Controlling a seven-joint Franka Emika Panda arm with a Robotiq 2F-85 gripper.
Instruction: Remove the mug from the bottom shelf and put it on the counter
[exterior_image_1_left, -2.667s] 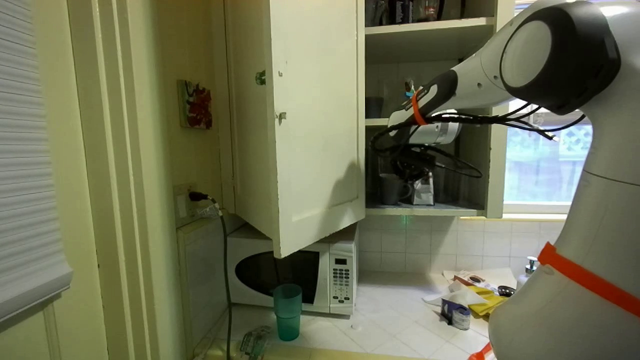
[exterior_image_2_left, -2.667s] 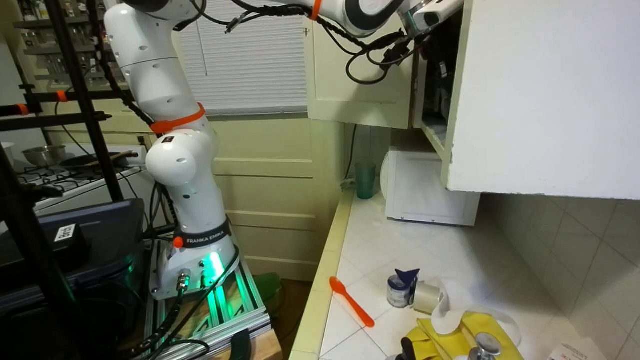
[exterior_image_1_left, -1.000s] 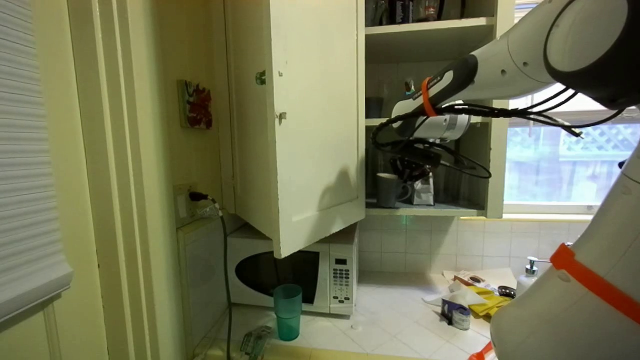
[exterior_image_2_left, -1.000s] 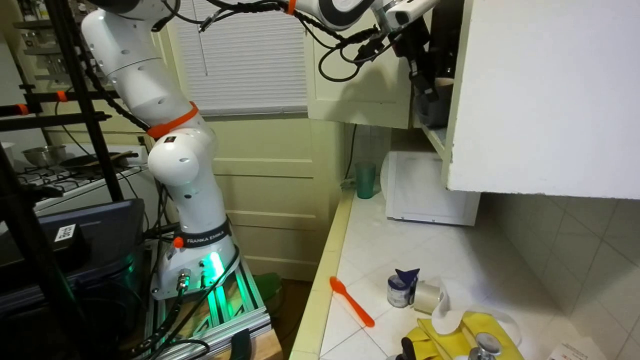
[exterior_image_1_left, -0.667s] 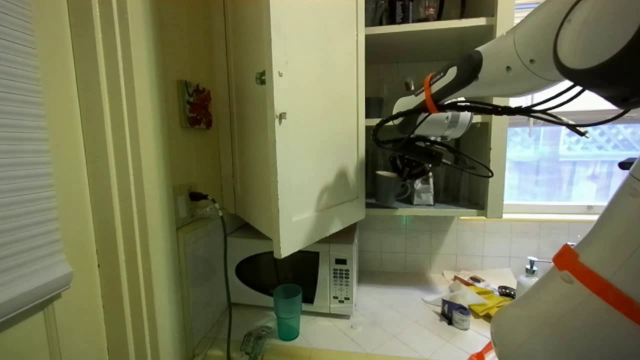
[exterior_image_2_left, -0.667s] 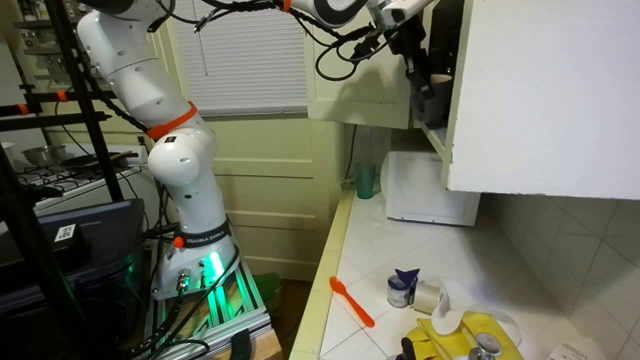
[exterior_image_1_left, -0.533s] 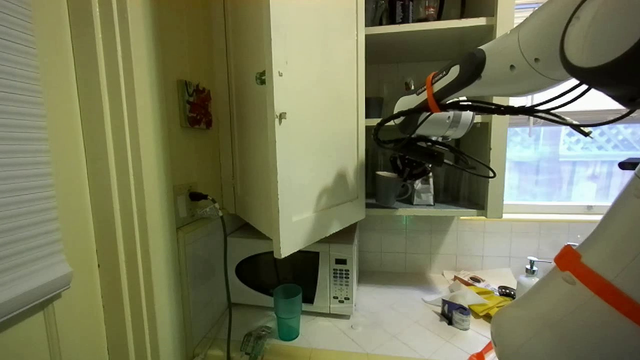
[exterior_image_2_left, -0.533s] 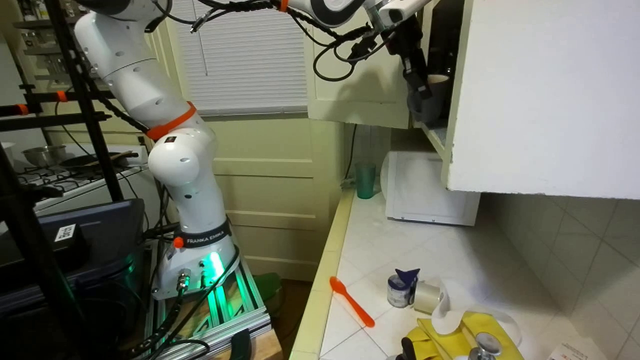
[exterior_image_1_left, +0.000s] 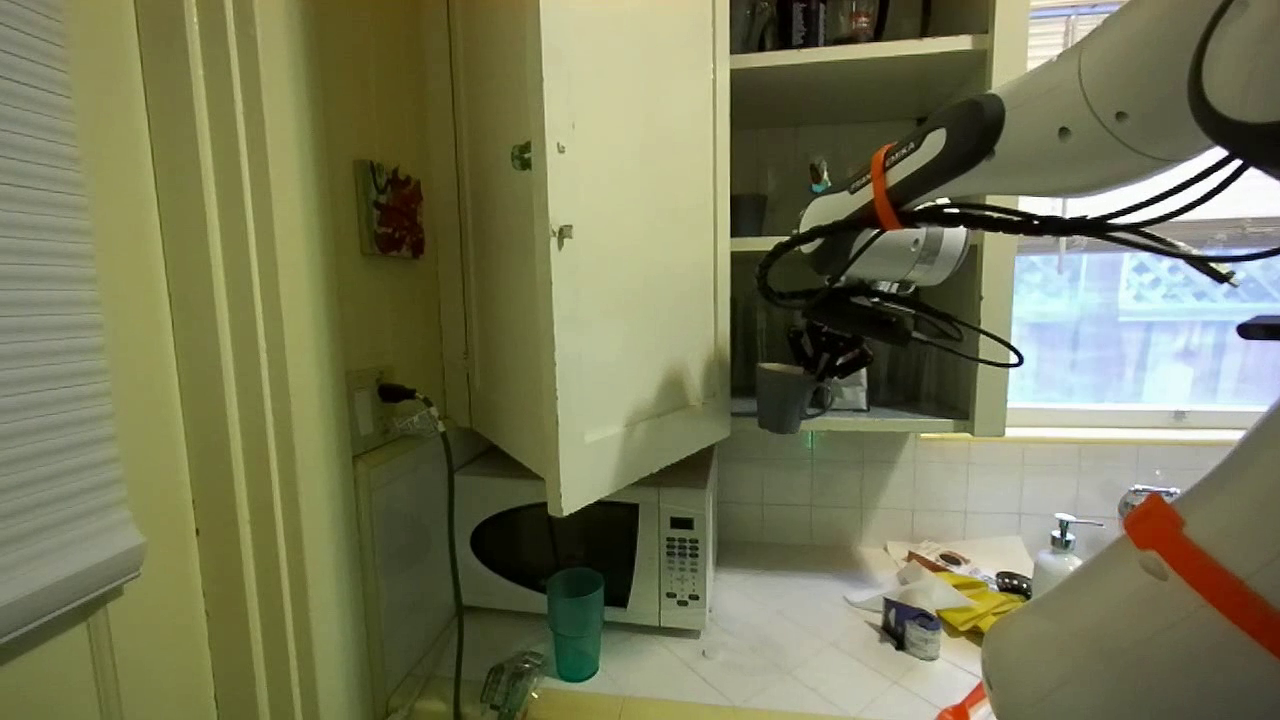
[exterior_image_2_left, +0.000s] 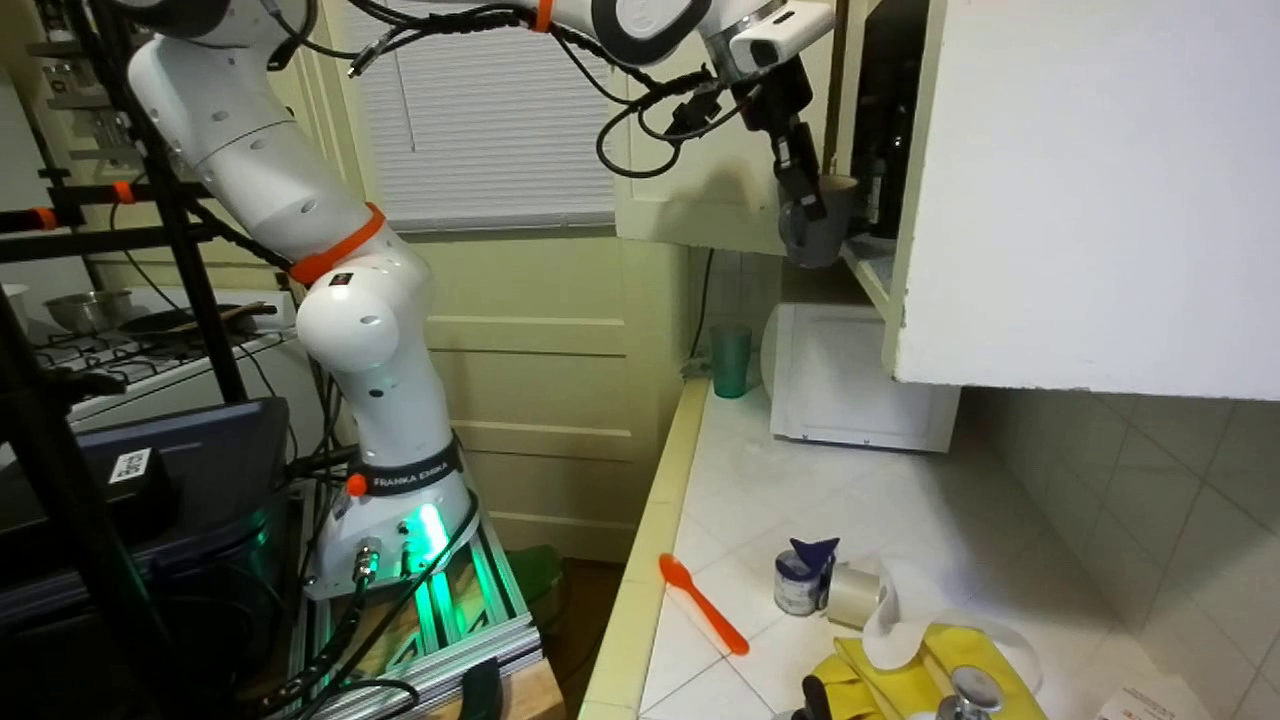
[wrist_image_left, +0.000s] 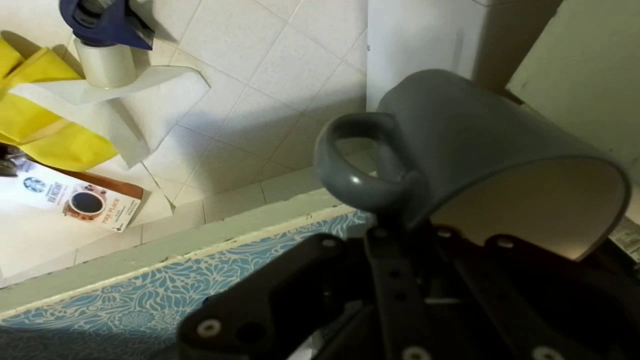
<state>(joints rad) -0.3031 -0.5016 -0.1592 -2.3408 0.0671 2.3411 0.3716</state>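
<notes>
The grey mug (exterior_image_1_left: 782, 402) hangs just in front of the bottom shelf (exterior_image_1_left: 890, 424), off its board, slightly tilted. It also shows in an exterior view (exterior_image_2_left: 838, 222) and in the wrist view (wrist_image_left: 465, 130), with its handle to the left and its mouth toward the camera. My gripper (wrist_image_left: 407, 222) is shut on the mug's wall at the rim by the handle; one finger seems to be inside the mouth, and the tips are hidden. In the wrist view, the shelf's blue patterned liner (wrist_image_left: 165, 280) lies beside the mug. The pale counter (exterior_image_2_left: 740, 480) is well below.
The open cupboard door (exterior_image_1_left: 640, 250) stands beside the mug. Below are the microwave (exterior_image_1_left: 680, 560) and teal tumbler (exterior_image_1_left: 576, 625). A blue-and-white can (exterior_image_2_left: 797, 583), yellow gloves (exterior_image_2_left: 930, 670) and an orange spoon (exterior_image_2_left: 704, 605) lie on the counter. A silver bag (exterior_image_1_left: 850, 390) stands on the shelf.
The mug, earlier inside the cupboard, has come out past the shelf's front edge with my gripper and sunk a little. The arm has drawn back toward its base.
</notes>
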